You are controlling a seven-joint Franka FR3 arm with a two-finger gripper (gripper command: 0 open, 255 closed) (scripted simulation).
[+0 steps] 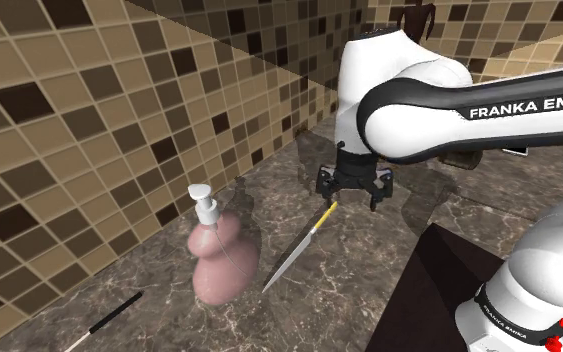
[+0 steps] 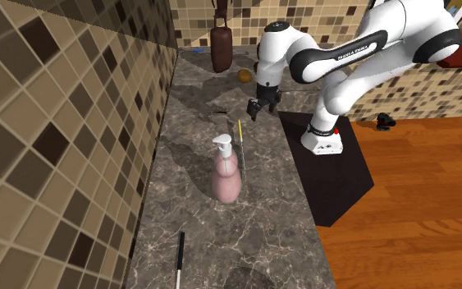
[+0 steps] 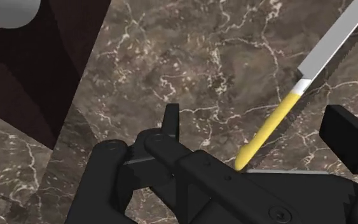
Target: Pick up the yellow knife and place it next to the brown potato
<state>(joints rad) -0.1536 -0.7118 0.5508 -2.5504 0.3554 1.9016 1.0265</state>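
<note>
The knife (image 1: pixel 299 250) lies flat on the dark marble counter (image 1: pixel 349 290), its yellow handle (image 1: pixel 324 215) pointing toward the arm and its grey blade toward the soap bottle. My gripper (image 1: pixel 352 192) hovers just above the handle's end, open. In the wrist view the yellow handle (image 3: pixel 269 130) lies between the two black fingers (image 3: pixel 171 121), which stand apart and do not touch it; my gripper (image 3: pixel 260 133) holds nothing. From the second exterior view the gripper (image 2: pixel 262 109) hangs over the knife (image 2: pixel 240 138), and the small brown potato (image 2: pixel 243 75) sits farther back on the counter near the wall.
A pink soap dispenser (image 1: pixel 219 258) stands beside the blade. A thin black utensil (image 1: pixel 104 315) lies near the counter's front. A dark brown bottle-like thing (image 2: pixel 220 45) stands by the potato. The dark stand (image 2: pixel 327 164) borders the counter; tiled walls run behind it.
</note>
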